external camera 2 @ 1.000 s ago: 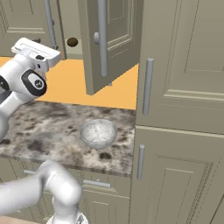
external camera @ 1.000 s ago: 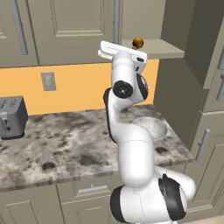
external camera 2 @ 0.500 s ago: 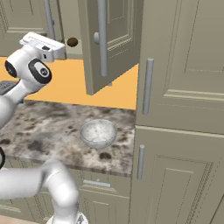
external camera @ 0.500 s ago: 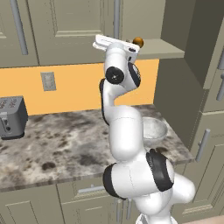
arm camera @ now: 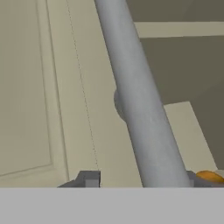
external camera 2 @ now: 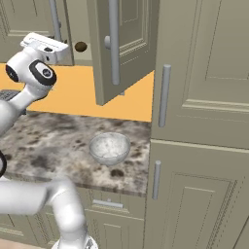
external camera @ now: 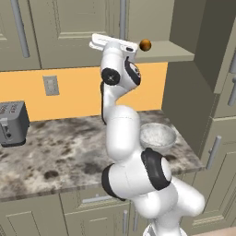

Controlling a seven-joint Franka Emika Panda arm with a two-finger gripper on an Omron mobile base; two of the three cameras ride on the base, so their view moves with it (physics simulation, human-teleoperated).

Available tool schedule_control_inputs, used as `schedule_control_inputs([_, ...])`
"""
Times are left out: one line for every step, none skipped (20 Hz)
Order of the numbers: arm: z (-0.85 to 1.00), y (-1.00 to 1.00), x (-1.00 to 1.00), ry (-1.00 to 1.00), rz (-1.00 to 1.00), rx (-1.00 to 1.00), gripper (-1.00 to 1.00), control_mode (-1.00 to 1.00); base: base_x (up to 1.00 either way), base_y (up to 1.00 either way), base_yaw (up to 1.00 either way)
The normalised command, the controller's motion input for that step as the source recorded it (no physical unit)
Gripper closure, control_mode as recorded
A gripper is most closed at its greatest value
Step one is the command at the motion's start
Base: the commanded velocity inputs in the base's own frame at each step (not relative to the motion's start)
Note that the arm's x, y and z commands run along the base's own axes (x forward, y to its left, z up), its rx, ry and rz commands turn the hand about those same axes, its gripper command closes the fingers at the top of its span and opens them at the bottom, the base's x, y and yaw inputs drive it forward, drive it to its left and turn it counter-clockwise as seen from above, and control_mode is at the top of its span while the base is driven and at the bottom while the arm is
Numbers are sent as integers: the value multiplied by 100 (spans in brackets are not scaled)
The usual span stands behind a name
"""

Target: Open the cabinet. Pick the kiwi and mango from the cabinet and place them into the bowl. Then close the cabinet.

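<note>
Grey-beige panelled cabinet (external camera 2: 121, 53) hung above the table (external camera: 60, 156), right door swung open toward the near side, left door apparently shut. Smooth round metal bar handle (arm camera: 138, 109) ran between the two dark tips of the hand (arm camera: 140, 179), one tip on each side; grip on it not confirmed, jaws at a middling width. Small round orange-brown mango (external camera: 145, 44) sat on the flat cabinet floor, just right of the hand. Kiwi not made out. Wide round bowl (external camera 2: 110, 147), whitish with grey speckles, rested on the mottled granite-like table below. Boxy grey toaster (external camera: 11, 123) stood far left.
</note>
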Motion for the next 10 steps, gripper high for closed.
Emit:
schedule_control_inputs([0, 9, 36, 2, -3, -1, 100, -100, 0, 0, 0])
schedule_control_inputs([0, 0, 13, 0, 0, 0, 100, -100, 0, 0, 0])
schedule_control_inputs([0, 0, 0, 0, 0, 0, 100, -100, 0, 0, 0])
schedule_control_inputs([0, 0, 0, 0, 0, 0, 100, -100, 0, 0, 0])
schedule_control_inputs([0, 0, 0, 0, 0, 0, 100, -100, 0, 0, 0])
schedule_control_inputs([0, 0, 0, 0, 0, 0, 100, -100, 0, 0, 0])
schedule_control_inputs([0, 0, 0, 0, 0, 0, 100, -100, 0, 0, 0])
schedule_control_inputs([0, 0, 0, 0, 0, 0, 100, -100, 0, 0, 0])
schedule_control_inputs([0, 0, 0, 0, 0, 0, 100, -100, 0, 0, 0])
schedule_control_inputs([1, 0, 0, 0, 0, 0, 100, -100, 0, 0, 0])
